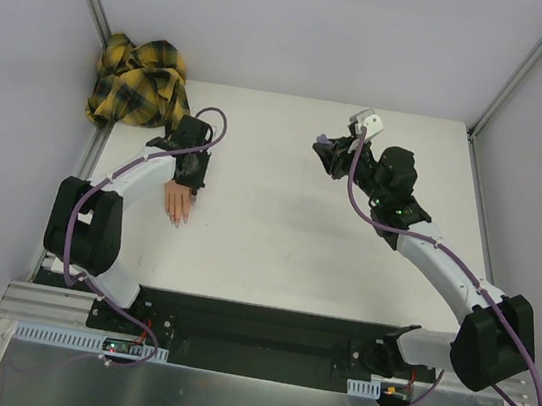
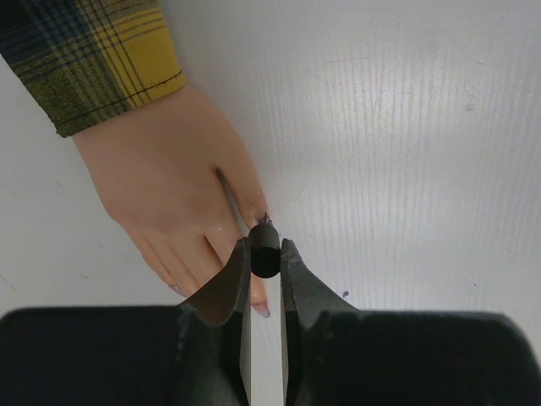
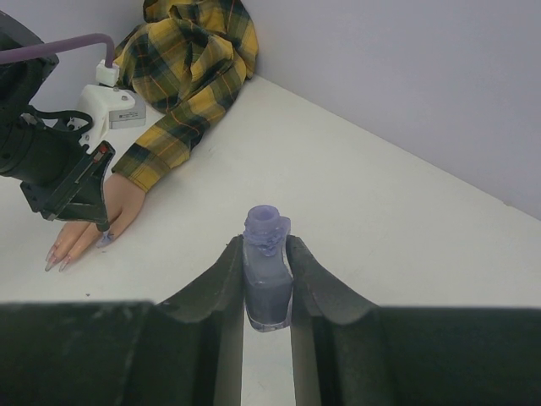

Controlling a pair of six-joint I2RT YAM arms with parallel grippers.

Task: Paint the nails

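While in right gripper (image 3: 265, 247), plain purple bottle (image 3: 268, 288).

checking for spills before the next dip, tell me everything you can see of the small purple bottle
The small purple bottle looks like clear glass filled with purple polish, with a squarish body and a short threaded neck. It stands upright, clamped on both sides by the fingers of the right gripper. Its neck is open: the black cap is away in the left gripper, over the fake hand. No spill shows around it.
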